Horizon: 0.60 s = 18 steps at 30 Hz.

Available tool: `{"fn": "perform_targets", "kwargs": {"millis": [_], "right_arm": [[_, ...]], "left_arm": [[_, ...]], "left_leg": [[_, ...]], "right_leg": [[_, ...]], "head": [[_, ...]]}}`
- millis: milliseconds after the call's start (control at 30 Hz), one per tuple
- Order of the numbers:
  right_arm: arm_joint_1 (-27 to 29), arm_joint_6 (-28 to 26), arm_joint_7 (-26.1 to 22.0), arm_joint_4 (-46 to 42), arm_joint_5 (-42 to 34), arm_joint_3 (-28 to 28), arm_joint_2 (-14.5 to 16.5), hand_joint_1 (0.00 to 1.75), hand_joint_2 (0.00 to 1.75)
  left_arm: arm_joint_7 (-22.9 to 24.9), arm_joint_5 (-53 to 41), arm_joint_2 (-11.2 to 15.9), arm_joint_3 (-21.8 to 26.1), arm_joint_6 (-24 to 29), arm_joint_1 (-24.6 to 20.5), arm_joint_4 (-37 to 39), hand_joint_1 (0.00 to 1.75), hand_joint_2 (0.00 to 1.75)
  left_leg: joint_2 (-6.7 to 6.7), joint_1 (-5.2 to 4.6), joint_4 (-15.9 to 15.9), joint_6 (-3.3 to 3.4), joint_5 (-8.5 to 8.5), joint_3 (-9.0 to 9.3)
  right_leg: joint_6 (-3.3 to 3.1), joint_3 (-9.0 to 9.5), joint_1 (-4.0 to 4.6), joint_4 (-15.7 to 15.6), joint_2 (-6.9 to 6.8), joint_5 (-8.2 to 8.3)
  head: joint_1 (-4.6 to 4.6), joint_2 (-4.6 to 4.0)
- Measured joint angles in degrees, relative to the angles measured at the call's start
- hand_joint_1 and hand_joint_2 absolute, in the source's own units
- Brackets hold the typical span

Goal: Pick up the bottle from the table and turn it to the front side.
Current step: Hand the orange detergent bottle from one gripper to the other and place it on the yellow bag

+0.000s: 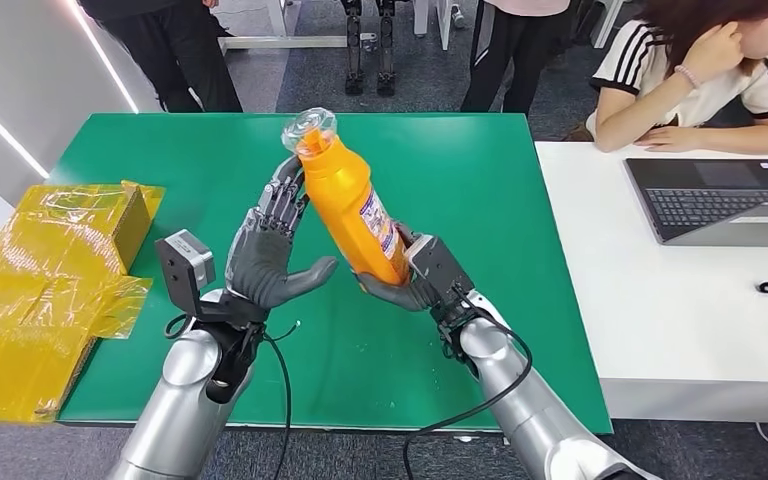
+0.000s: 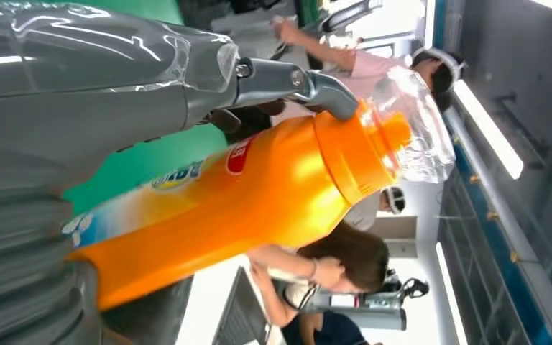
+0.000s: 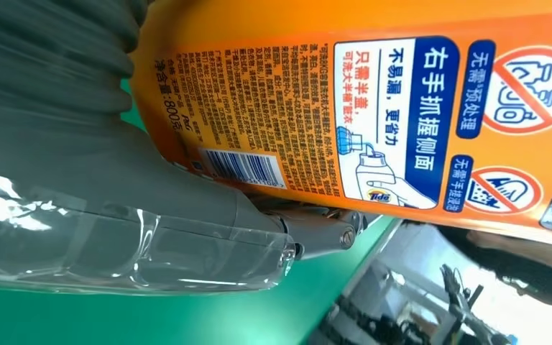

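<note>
Fingers (image 1: 282, 205) touch glossy orange plastic bottle (image 1: 350, 195).

bottle (image 1: 348, 205): glossy orange plastic, smooth, with a clear plastic cap (image 1: 309, 129) and a printed glossy label (image 3: 374, 122). right hand (image 1: 422, 275): matt grey plastic with metal fittings, part wrapped in clear shiny film. left hand (image 1: 270, 250): matt grey palm, darker fingers (image 1: 284, 200); its outer edge in the left wrist view carries the same shiny film. both arms: brushed silver metal. table (image 1: 480, 190): matt green, smooth. side table (image 1: 660, 310): smooth white. boxes (image 1: 50, 290): yellow, under crinkled glossy wrap.
</note>
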Motion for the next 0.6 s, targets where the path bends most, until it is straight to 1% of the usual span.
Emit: {"fn": "perform_targets", "kwargs": {"millis": [133, 267, 400, 600], "right_arm": [[0.18, -1.0, 2.0, -3.57, 2.44, 1.03, 0.02, 1.75, 1.75], [0.59, -1.14, 3.49, -5.61, 4.06, 2.05, -0.16, 1.75, 1.75], [1.13, -1.18, 4.31, -5.81, 4.56, 2.62, -0.77, 1.75, 1.75], [1.39, -1.18, 4.38, -5.81, 4.61, 2.77, -1.29, 1.75, 1.75]], "left_arm": [[0.15, -2.63, 0.63, 2.1, 2.85, -3.26, 4.05, 0.0, 1.75], [-0.26, -6.62, 1.31, 4.29, 5.38, -5.13, 7.95, 0.0, 1.75], [-0.51, -7.78, 1.68, 5.68, 5.25, -5.85, 11.3, 0.0, 1.75], [-0.5, -7.77, 1.81, 6.38, 4.66, -6.19, 13.17, 0.0, 1.75]], "left_leg": [[0.05, 0.0, 0.0, 0.0, 0.0, 0.01], [0.01, 0.0, 0.0, 0.0, 0.01, 0.0], [0.02, -0.01, 0.0, 0.0, 0.0, -0.01], [0.0, 0.0, 0.0, 0.0, 0.0, -0.04]], "right_leg": [[0.0, -0.02, 0.0, 0.0, 0.06, 0.01], [0.0, -0.02, 0.0, 0.01, 0.02, 0.0], [0.0, -0.02, 0.0, 0.01, 0.04, 0.0], [0.0, -0.02, 0.0, 0.0, 0.02, 0.0]], "head": [[-0.01, 0.0], [-0.01, 0.0], [-0.01, 0.0], [-0.01, 0.0]]}}
